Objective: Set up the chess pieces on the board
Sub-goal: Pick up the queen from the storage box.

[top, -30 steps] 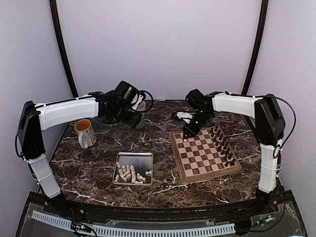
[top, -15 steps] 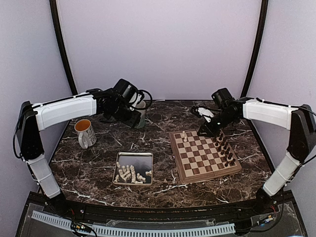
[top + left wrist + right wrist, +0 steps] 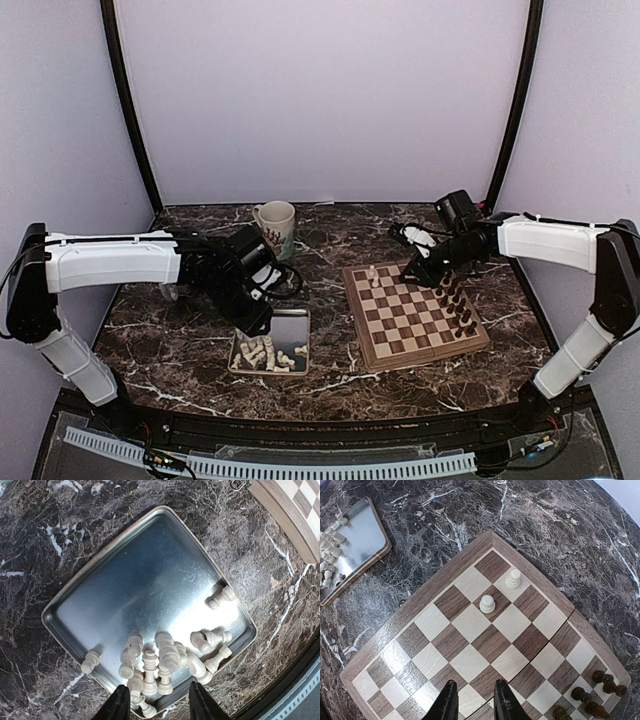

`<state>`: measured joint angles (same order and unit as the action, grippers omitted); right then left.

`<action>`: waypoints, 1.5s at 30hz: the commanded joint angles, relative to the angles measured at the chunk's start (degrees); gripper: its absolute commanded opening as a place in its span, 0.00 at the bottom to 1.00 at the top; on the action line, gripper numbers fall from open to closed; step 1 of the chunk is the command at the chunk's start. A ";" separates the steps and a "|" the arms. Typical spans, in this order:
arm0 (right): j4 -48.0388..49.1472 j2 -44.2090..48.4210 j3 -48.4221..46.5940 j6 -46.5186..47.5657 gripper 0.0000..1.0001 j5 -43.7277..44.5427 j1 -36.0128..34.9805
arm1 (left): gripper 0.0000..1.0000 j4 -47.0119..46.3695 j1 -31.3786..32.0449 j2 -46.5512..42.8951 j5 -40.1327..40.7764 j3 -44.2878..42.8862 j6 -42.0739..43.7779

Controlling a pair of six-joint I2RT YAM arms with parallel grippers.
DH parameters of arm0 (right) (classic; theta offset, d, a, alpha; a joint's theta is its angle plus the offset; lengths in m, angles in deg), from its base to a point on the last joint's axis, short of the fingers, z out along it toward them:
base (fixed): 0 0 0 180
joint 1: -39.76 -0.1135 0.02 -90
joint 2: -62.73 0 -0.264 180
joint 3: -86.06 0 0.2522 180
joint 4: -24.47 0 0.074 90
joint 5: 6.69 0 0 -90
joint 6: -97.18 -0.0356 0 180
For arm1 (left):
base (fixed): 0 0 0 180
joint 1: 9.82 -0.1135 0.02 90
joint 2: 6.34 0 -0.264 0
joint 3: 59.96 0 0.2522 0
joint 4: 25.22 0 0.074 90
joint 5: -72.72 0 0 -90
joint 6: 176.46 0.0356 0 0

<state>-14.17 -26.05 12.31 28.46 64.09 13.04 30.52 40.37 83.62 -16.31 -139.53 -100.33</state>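
Several cream chess pieces (image 3: 165, 662) lie jumbled at the near end of a silver tray (image 3: 125, 575). My left gripper (image 3: 159, 705) hovers open just above that pile, with nothing gripped; from the top view it (image 3: 255, 322) sits over the tray's far left corner. The wooden board (image 3: 470, 625) carries two cream pieces (image 3: 487, 603) near its far left corner, seen from above at the chess pieces (image 3: 372, 275). My right gripper (image 3: 474, 700) hangs open and empty over the board's far side, right of those two.
Dark brown pieces (image 3: 458, 300) line the board's right edge. A white patterned mug (image 3: 277, 225) stands at the back of the marble table. The tray (image 3: 292, 316) lies left of the board (image 3: 420, 355), with a strip of bare marble between them.
My left arm swung from the back by the mug forward to above the tray, its jaws narrowing a little. My right gripper drew back rightward from the board's far left corner, leaving a cream piece standing there.
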 commanded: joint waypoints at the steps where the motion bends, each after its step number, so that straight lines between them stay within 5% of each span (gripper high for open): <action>1: 1.56 0.71 0.66 1.28 0.26 -1.76 0.02 | 0.43 1.02 1.55 -1.48 -1.10 1.62 -2.68; 22: 1.00 1.33 1.10 2.19 0.27 -1.96 0.00 | 0.35 -0.75 3.22 9.53 1.68 -2.90 -1.83; 27: 0.90 1.23 1.10 2.27 0.27 -1.87 0.06 | 0.22 -1.53 3.19 11.05 2.10 -4.85 -1.43; 35: 0.90 1.92 1.27 2.54 0.27 -1.27 0.00 | 0.12 -0.93 3.18 12.22 3.54 -11.76 0.03; 45: 1.23 2.35 1.32 2.40 0.26 0.07 0.01 | 0.12 -5.24 3.24 18.12 0.72 -23.34 2.55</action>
<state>-14.13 -25.43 13.18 30.69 62.82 13.04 27.85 43.34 99.70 -13.71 -158.45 -99.54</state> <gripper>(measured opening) 0.267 0.168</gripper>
